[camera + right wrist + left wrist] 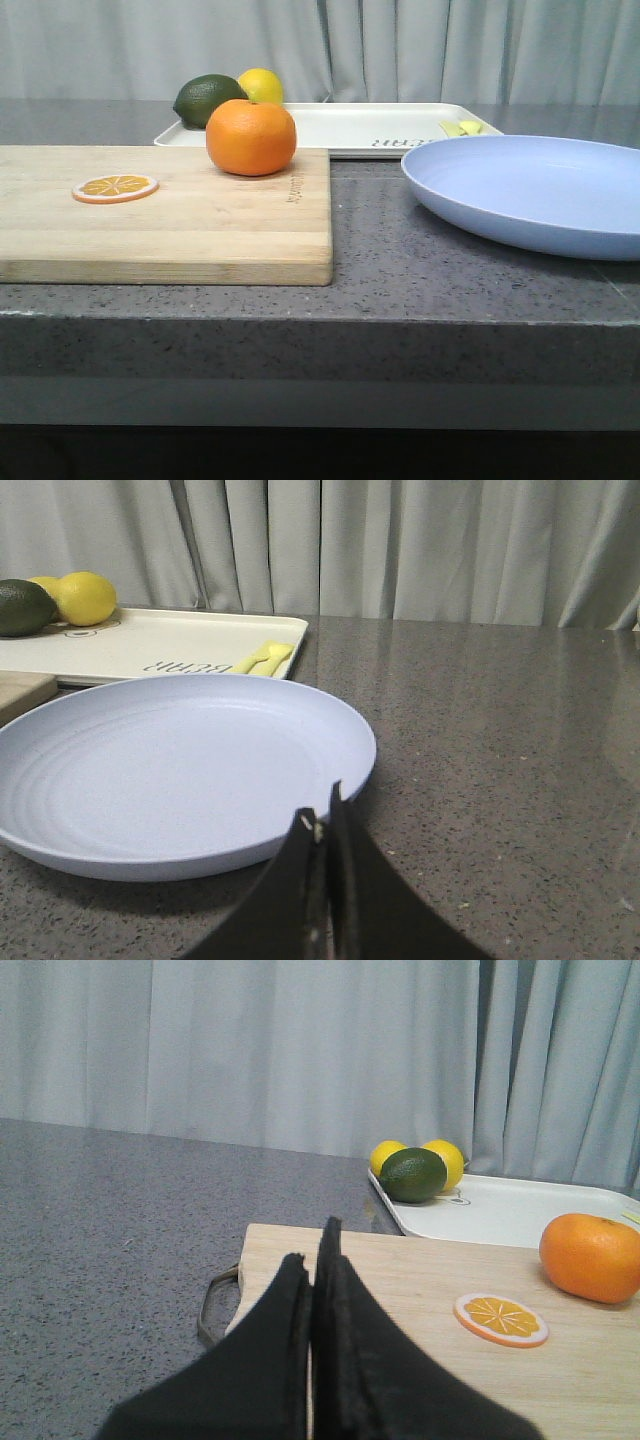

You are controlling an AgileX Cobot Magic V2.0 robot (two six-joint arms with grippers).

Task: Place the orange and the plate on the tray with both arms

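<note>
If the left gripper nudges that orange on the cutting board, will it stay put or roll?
The orange is round and sits free on the flat cutting board, so it would probably roll if pushed. Its skin looks smooth and glossy, so a light pinch may slip. It seems firm, likely holding shape in a grasp.

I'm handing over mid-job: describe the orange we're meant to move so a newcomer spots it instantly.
Start at the wooden cutting board on the left of the counter. At its far right corner, just in front of the white tray, sits the orange. It is whole and round, unlike the flat orange slice nearby.
</note>
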